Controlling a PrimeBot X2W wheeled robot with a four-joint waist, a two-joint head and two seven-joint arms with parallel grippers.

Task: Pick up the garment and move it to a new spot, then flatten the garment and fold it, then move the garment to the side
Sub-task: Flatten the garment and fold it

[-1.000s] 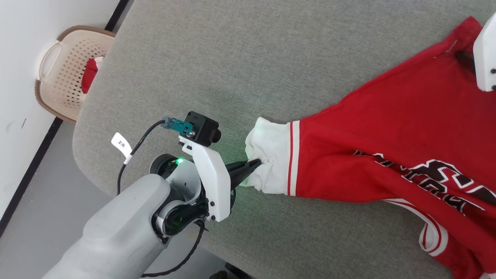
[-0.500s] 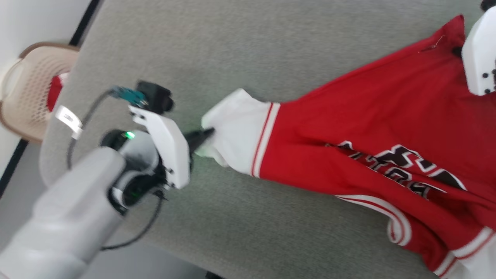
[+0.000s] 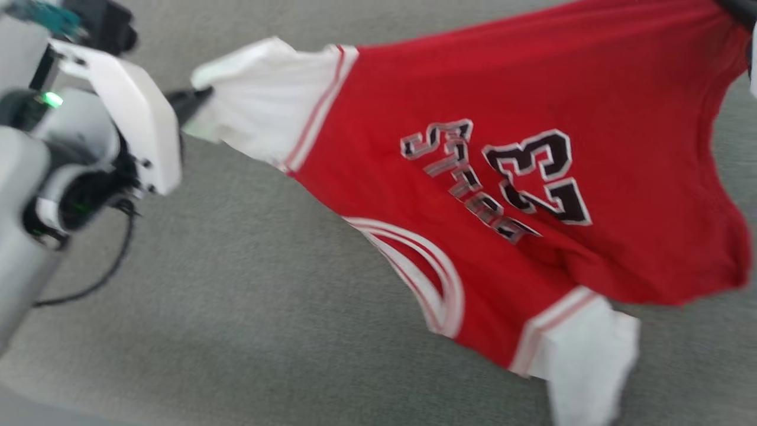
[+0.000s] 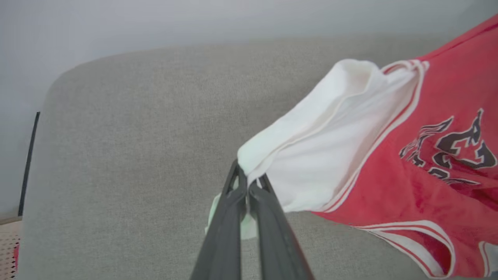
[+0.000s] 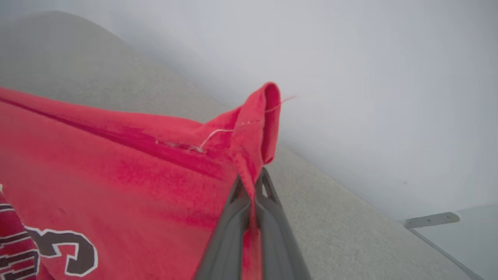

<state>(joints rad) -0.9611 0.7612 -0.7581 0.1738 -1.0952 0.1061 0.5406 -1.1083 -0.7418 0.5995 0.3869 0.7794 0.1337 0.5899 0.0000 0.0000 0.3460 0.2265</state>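
Left jaws closed tight on white sleeve end (image 4: 311,155) of garment (image 3: 414,89). Right jaws closed tight on red corner (image 5: 253,128). Garment was stretched between them over grey desk (image 3: 236,296), lettering up, other sleeve (image 3: 585,355) drooping toward desk.

The left gripper (image 4: 247,186) stood at six o'clock, clamped on the white sleeve end (image 4: 311,155) of a red sports shirt (image 4: 447,101). The shirt stretched toward three o'clock, with black, white-outlined lettering (image 4: 455,147) showing, above a grey fabric surface (image 4: 136,155).
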